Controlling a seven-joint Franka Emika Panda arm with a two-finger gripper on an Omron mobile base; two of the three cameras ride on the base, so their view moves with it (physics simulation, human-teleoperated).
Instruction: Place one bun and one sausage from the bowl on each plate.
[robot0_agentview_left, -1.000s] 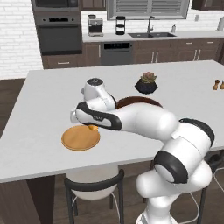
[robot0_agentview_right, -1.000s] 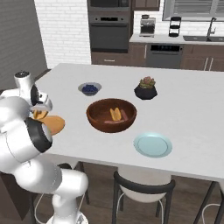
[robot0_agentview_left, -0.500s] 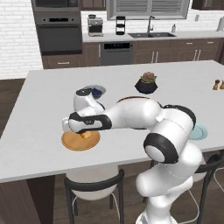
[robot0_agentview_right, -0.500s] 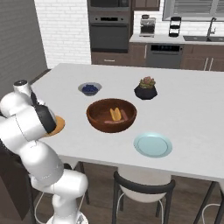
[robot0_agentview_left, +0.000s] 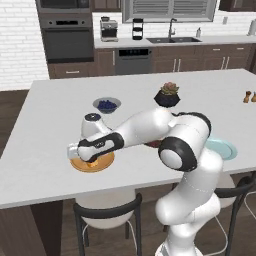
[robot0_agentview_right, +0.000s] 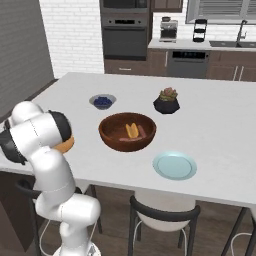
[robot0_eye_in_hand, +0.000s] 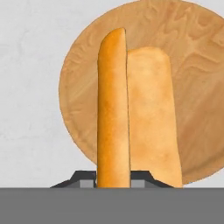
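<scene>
Your gripper is clamped on the bun, held lengthwise over the wooden plate at the counter's near left edge; wooden bowl sits mid-counter with another bun and sausages inside; teal plate just beside it, bare.

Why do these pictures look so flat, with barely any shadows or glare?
Hand view: even light, crisp bun held by the shut tool over the wooden plate, no glare. Left base view: only a faint shadow under the arm on the counter. Right base view: the teal plate looks soft-edged and matte.
</scene>
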